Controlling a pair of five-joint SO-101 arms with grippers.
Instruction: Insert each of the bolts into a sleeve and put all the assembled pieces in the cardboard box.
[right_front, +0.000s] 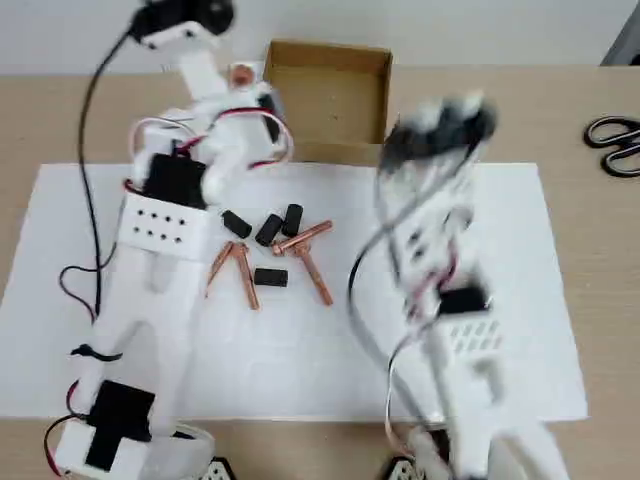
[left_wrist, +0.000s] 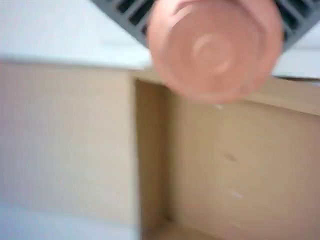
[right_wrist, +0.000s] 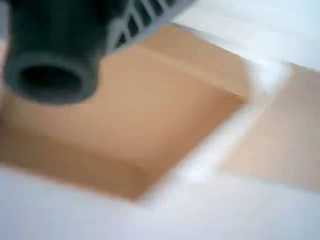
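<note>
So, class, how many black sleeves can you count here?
5. On the paper: a left sleeve, a middle sleeve, a right sleeve, and a fourth sleeve nearer the robot. The fifth sleeve is in the right gripper. Others may be hidden.

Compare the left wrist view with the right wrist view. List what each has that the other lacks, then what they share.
Left wrist view: the round head of a copper-coloured metal bolt, seen end-on and very close to the camera.
Right wrist view: a black cylindrical sleeve, with its hollow end facing the camera.
Both: the open brown cardboard box lies beyond the carried part, with the camera looking into its inside walls.
</note>
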